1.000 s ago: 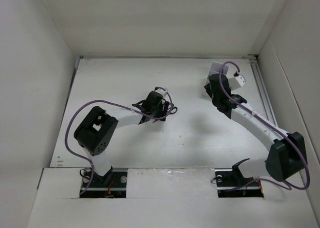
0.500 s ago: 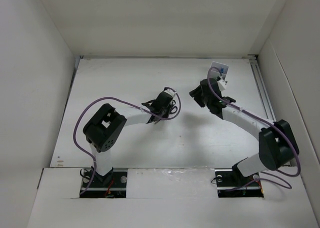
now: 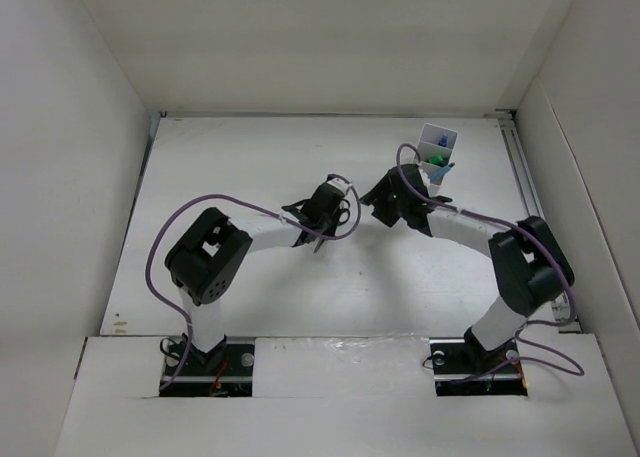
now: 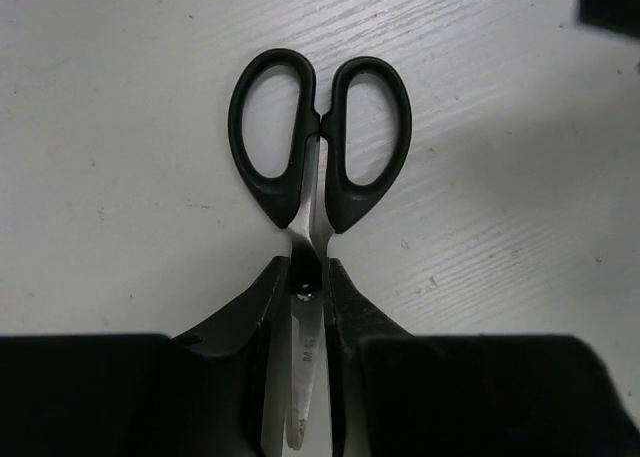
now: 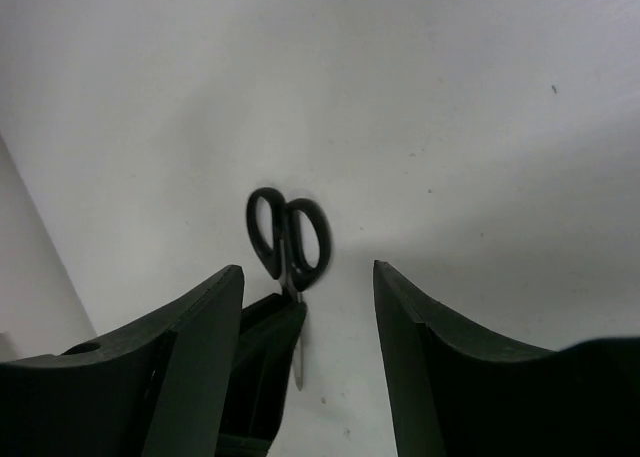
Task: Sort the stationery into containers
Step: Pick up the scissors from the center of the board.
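Observation:
The black-handled scissors are closed, and their blades sit between the fingers of my left gripper, which is shut on them near the pivot. In the top view the left gripper is at mid-table. My right gripper is just to its right, open and empty. In the right wrist view the right gripper faces the scissors, whose handles stick out past the left gripper's finger. A white container at the back right holds a green item and a blue one. A second, light-blue item is in it too.
White walls enclose the table on the left, back and right. A rail runs along the table's right edge. The right arm's elbow stands at the right, and the left arm's elbow at the near left.
My right gripper has swung left from the white container toward the left gripper and the scissors. The left gripper moved slightly right with the scissors.

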`<state>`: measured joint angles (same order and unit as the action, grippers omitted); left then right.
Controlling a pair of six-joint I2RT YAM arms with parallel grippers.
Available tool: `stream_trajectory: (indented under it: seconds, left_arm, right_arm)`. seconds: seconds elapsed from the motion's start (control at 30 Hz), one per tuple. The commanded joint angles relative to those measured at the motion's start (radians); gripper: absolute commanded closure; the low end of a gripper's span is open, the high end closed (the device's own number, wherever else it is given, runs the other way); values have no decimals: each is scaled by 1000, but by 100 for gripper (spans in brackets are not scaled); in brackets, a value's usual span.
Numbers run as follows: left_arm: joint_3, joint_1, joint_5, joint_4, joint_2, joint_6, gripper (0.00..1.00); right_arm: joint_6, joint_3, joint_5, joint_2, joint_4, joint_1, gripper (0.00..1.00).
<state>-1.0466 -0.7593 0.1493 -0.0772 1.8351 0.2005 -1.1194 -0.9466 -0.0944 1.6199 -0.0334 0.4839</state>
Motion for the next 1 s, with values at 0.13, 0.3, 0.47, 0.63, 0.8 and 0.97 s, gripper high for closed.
stream_trajectory:
  seconds: [0.13, 0.3, 0.47, 0.63, 0.8, 0.97]
  left_arm:
    - [68, 2, -77, -2, -128, 25, 100]
    - [89, 2, -129, -21, -166, 36, 100]
    - [99, 2, -194, -30, -209, 56, 100]
    - [99, 2, -206, -39, -229, 56, 100]
    - [99, 2, -240, -39, -249, 65, 100]
    - [99, 2, -258, -50, -258, 65, 100]
  right_arm:
    - [32, -34, 168, 51, 92, -4, 38]
    - [53, -23, 194, 29, 101, -4, 35]
    - [64, 11, 232, 29, 119, -4, 34]
    - [85, 35, 272, -3, 145, 7, 33]
    - [95, 26, 330, 6, 145, 7, 33]
    - [95, 26, 354, 15, 156, 16, 34]
